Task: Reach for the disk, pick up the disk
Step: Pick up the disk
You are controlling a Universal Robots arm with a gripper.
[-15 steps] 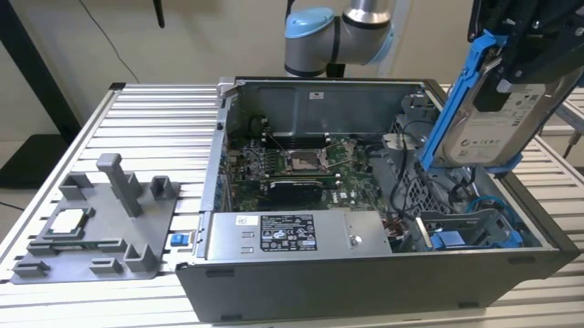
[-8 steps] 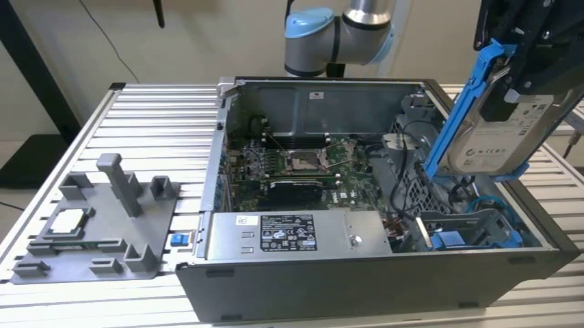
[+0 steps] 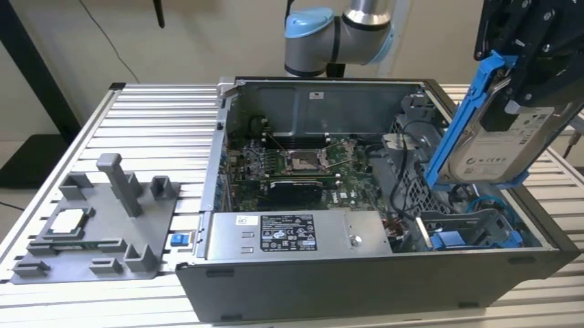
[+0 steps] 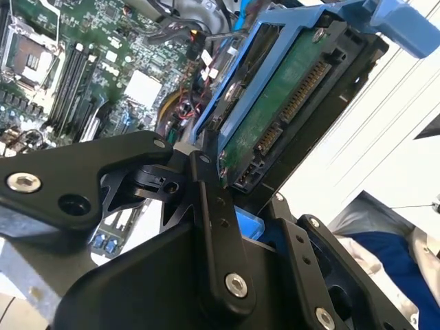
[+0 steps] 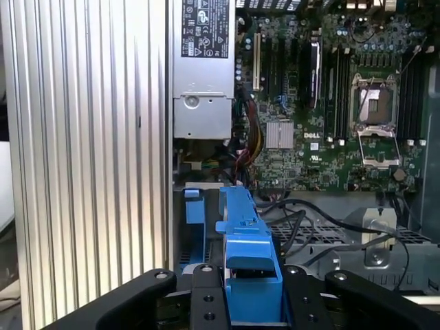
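The gripper point(image 3: 524, 102) has its fingers point(image 4: 213, 227) clamped on the disk point(image 3: 497, 147), held upright above the open computer case point(image 3: 365, 280).

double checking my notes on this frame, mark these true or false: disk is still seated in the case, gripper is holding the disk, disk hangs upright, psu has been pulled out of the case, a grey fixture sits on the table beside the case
1. Disk still seated in the case: false. The disk is lifted above the case.
2. Gripper holding the disk: true. The gripper is clamped on it.
3. Disk hangs upright: true, slightly tilted.
4. PSU pulled out: false. The PSU sits inside the case.
5. Grey fixture on the table beside the case: true. The fixture lies on the table, at the exterior view's left.
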